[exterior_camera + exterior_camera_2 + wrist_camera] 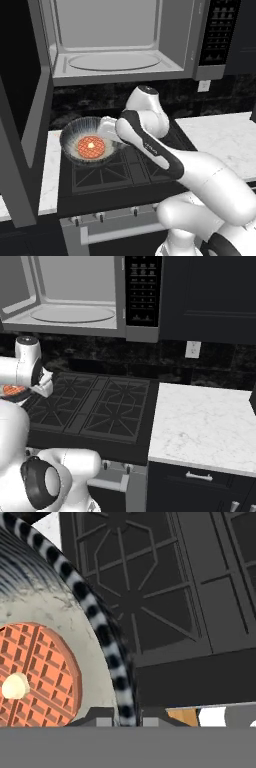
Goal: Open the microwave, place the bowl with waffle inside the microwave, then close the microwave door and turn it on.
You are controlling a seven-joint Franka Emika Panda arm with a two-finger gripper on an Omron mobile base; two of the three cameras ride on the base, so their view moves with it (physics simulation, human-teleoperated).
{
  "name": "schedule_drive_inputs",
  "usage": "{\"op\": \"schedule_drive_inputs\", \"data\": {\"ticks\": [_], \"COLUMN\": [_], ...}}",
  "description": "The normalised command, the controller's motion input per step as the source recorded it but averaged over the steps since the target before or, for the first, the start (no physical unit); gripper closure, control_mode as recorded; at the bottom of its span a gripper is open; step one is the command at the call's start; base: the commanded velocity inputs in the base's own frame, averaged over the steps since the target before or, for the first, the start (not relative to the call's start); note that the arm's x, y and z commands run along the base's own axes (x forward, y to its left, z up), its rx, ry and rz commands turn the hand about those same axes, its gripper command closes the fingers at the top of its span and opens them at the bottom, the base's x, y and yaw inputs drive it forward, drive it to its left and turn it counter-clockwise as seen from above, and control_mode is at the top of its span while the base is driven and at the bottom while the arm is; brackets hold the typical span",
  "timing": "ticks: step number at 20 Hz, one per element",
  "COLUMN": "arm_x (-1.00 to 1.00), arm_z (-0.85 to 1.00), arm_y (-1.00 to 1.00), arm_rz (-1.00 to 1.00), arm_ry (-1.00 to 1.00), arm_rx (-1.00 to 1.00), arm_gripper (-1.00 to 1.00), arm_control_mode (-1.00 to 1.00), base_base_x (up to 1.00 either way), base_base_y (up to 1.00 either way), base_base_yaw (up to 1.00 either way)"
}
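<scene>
The microwave [112, 47] hangs above the stove with its light grey cavity and turntable [114, 61] exposed. The microwave door [22, 115] is swung wide open on the left. Its black button panel [142, 291] sits on the right side. Over the stove's left burners is the bowl [80, 131], speckled dark outside, with the orange-red waffle [91, 146] flat in its bottom. My gripper [125, 714] is shut on the bowl's right rim [107, 637], one finger inside and one outside. The waffle [32, 674] with its yellowish centre fills the hand view's lower left.
The black gas cooktop [95, 403] lies under the bowl. White marble counters [205, 426] flank it, with a wall outlet [192, 349] behind. Dark cabinets [210, 296] hang right of the microwave. The open door juts toward me on the left.
</scene>
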Motion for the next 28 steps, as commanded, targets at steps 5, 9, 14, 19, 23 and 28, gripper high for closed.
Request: {"op": "schedule_drive_inputs", "data": {"ticks": [5, 9, 14, 19, 23, 28], "arm_x": [-0.99, -0.25, 0.00, -0.25, -0.14, 0.25], "arm_z": [0.42, 0.85, 1.00, 1.00, 0.91, 0.43], "arm_y": [-0.58, -0.58, -0.43, -0.22, -0.03, 0.00], "arm_rz": [-0.07, -0.26, -0.38, -0.28, -0.27, -0.31], "arm_ry": [-0.01, 0.00, 0.05, -0.09, -0.27, -0.34], "arm_rx": [0.00, -0.01, -0.04, 0.00, 0.00, 0.03], "arm_gripper": [1.00, 1.00, 1.00, 1.00, 1.00, 1.00], "arm_control_mode": [-1.00, -1.00, -1.00, -1.00, -1.00, -1.00], "base_base_x": [0.00, 0.00, 0.00, 0.00, 0.00, 0.00], "base_base_y": [0.00, 0.00, 0.00, 0.00, 0.00, 0.00], "base_base_yaw": [0.00, 0.00, 0.00, 0.00, 0.00, 0.00]}}
